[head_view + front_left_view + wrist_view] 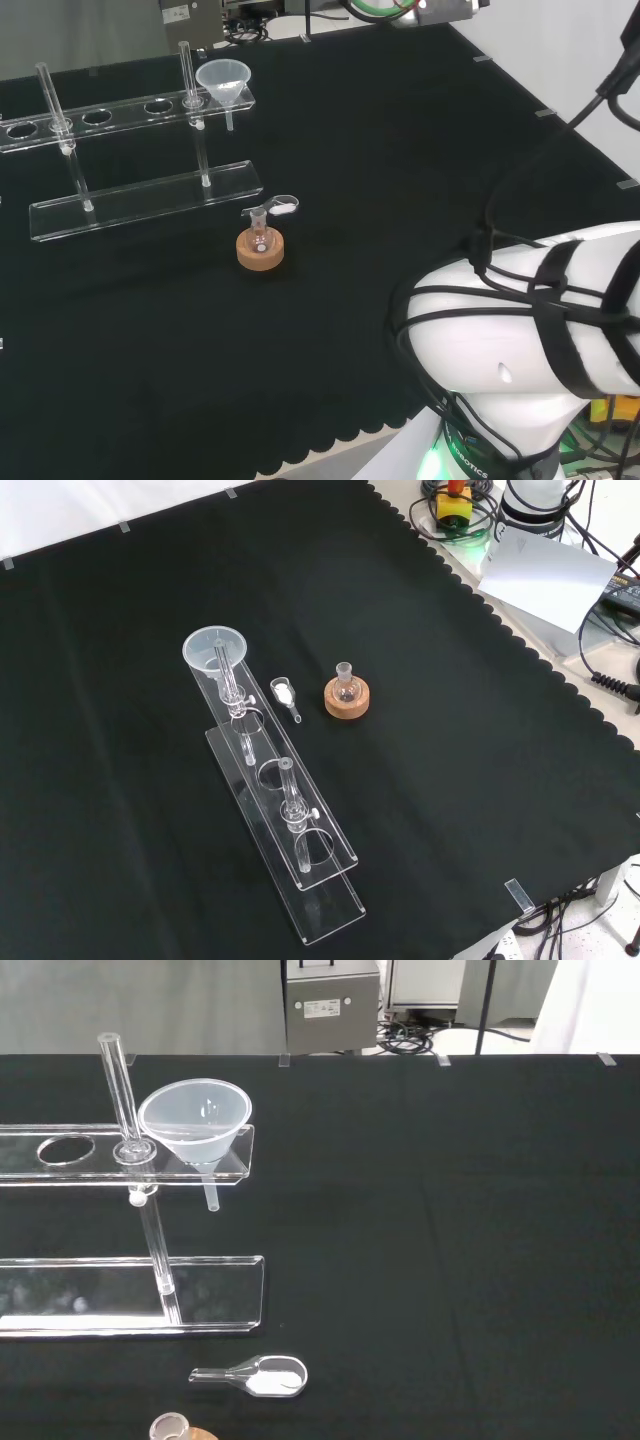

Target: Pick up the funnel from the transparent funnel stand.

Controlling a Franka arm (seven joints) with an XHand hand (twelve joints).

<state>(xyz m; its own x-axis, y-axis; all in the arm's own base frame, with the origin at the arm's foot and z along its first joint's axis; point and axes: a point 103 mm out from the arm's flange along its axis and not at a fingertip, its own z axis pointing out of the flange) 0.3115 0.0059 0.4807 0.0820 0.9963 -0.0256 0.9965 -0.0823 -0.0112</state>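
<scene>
The clear cone-shaped plastic funnel is sitting in the end hole of the transparent acrylic funnel stand, and I honestly can't tell how my hand's fingers are sitting.

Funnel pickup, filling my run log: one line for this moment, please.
funnel: seated in funnel stand, end hole | flask on cork ring: beside stand | pick: not started

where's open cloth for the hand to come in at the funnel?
Head view: bare cloth right of the funnel and stand, out to the bench edge, and near of the cork ring. Crowded between stand base, scoop and flask.
</scene>
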